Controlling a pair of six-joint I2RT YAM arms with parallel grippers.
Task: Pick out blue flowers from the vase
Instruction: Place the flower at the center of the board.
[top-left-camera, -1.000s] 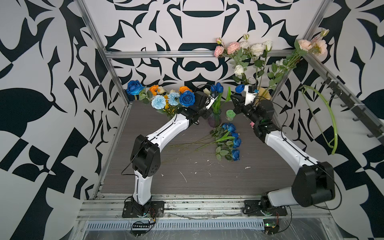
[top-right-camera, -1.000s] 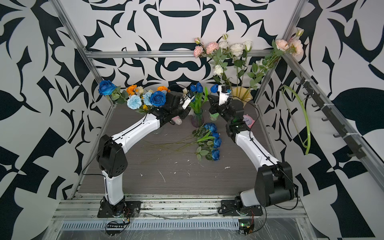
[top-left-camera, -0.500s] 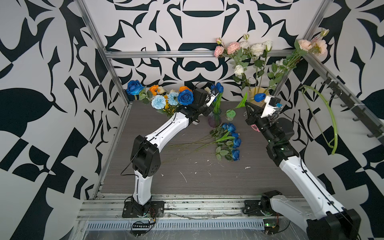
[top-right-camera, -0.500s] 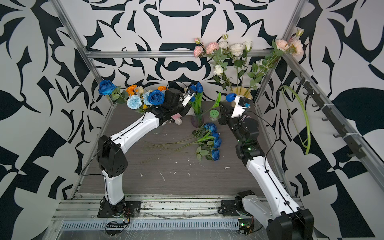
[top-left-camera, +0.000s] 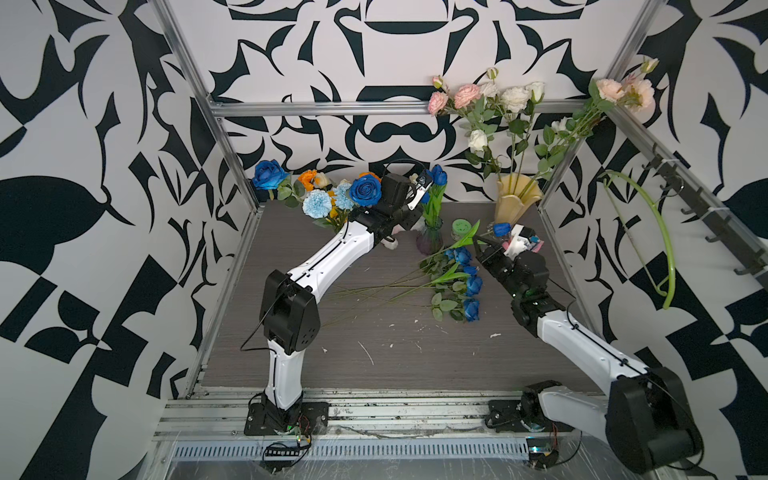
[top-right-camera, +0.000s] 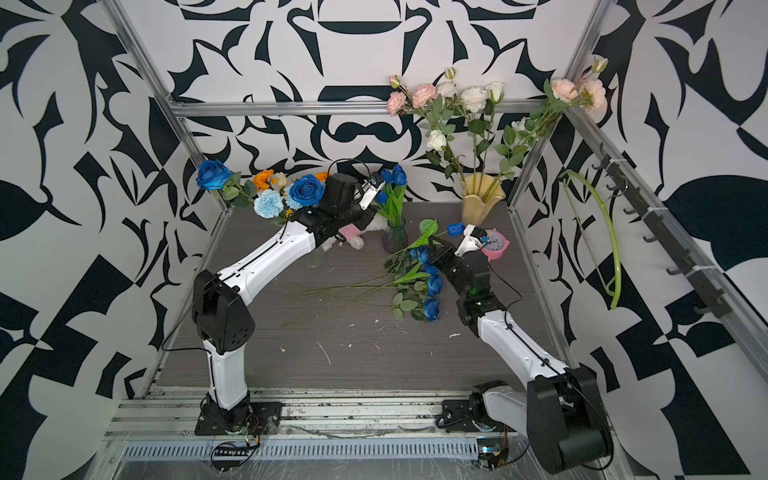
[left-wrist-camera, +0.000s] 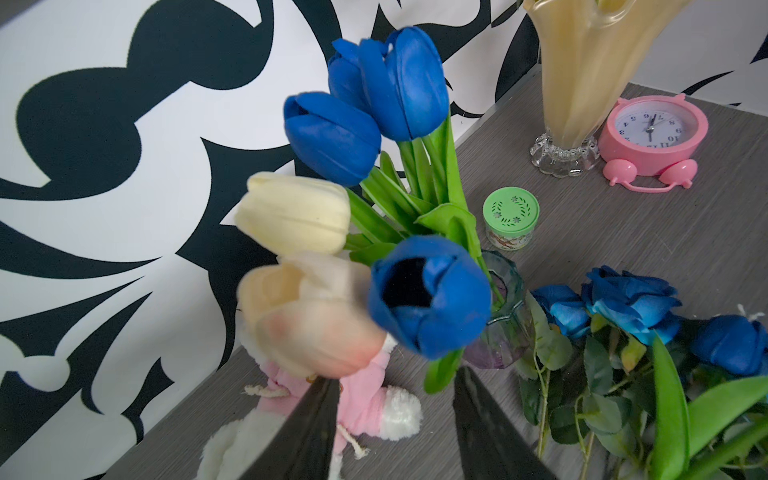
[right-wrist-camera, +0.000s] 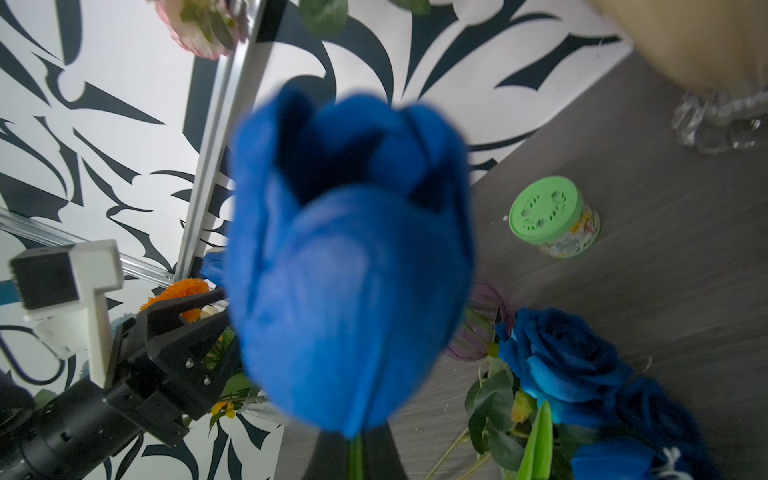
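Black-and-white patterned walls box in a grey wood-grain bench (top-left-camera: 374, 353). Over its far right part the right end effector (right-wrist-camera: 355, 455) is clenched on the green stem of a blue tulip (top-left-camera: 501, 228). The flower is held clear of the bench, its head close in front of the wrist camera. Just beneath lies a heap of blue roses (top-left-camera: 467, 282), heads to the right and stems fanned out leftward across the bench. Behind the heap stands a small tinted glass vase (top-left-camera: 430, 240) holding more blue tulips (left-wrist-camera: 395, 83) and two cream tulips (left-wrist-camera: 295, 220). The left end effector (left-wrist-camera: 395, 386) hangs at those heads with its jaws parted. One blue head sits just past the tips, and I see nothing pinched. At the back left corner, behind the left arm, a mixed bunch shows deep-blue roses (top-left-camera: 365, 189), pale-blue carnations (top-left-camera: 316, 203) and orange marigolds (top-left-camera: 308, 178). Near the small vase sit a green-lidded jar (top-left-camera: 461, 227), a pink alarm clock (top-right-camera: 494, 245), a plush toy (left-wrist-camera: 365, 411) and a yellow vase (top-left-camera: 515, 199) of pink and white roses.
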